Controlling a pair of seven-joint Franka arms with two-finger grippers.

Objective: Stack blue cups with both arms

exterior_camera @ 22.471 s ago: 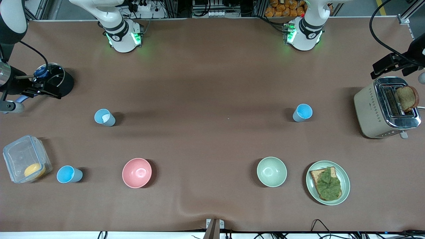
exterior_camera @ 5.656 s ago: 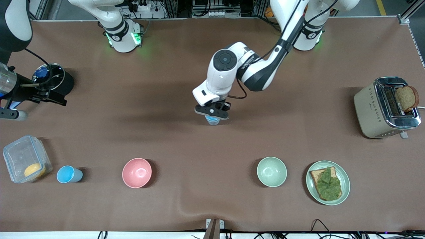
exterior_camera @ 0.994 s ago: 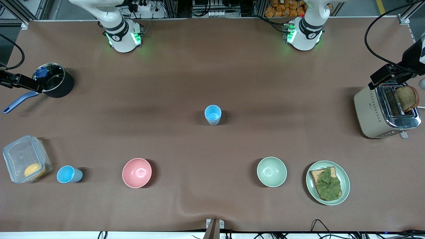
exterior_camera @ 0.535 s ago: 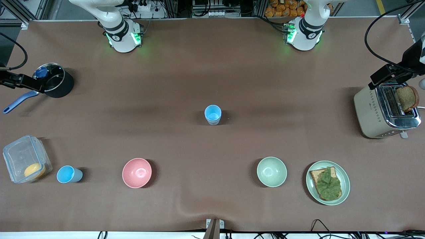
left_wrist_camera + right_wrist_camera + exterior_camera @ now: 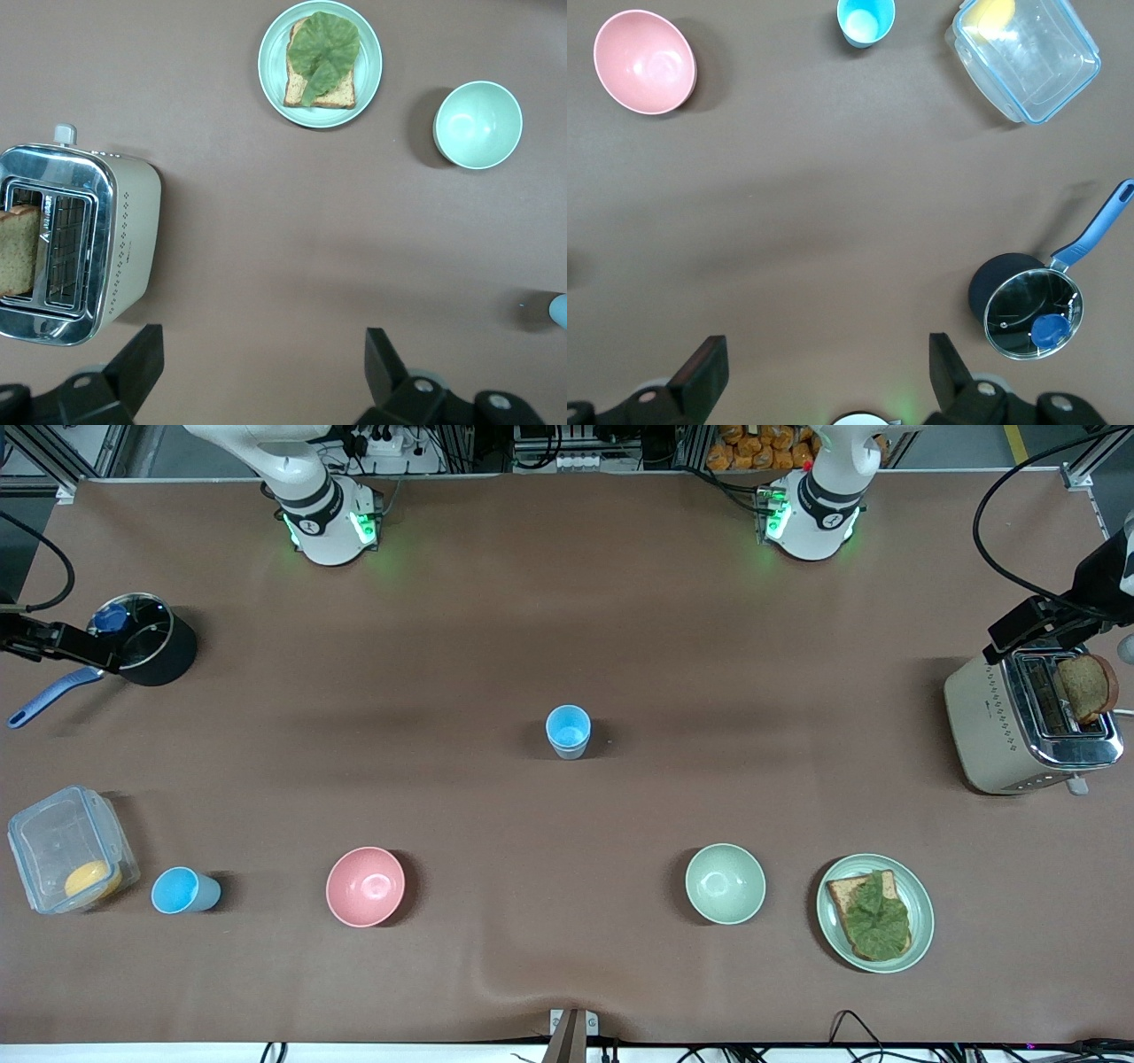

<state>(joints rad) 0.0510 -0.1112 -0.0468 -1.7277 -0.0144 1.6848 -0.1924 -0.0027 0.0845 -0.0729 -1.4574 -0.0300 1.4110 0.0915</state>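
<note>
Nothing moved since 0.5 s ago: 2 nested blue cups (image 5: 568,731) stand mid-desk. I judge them light, slippery; grip the rim. Left gripper (image 5: 257,367) and right gripper (image 5: 824,365) wait, fingers released.

Stacked blue cups (image 5: 560,312) cut off at left wrist view's edge.

A brown mat covers the table (image 5: 567,602) almost edge to edge, with a soft ripple near the front camera's edge. Aluminium framing (image 5: 478,447) and power strips (image 5: 381,443) line the edge by the bases, beside what may be a crate of orange goods (image 5: 753,447). Black cables (image 5: 850,1032) trail along the near edge.
</note>
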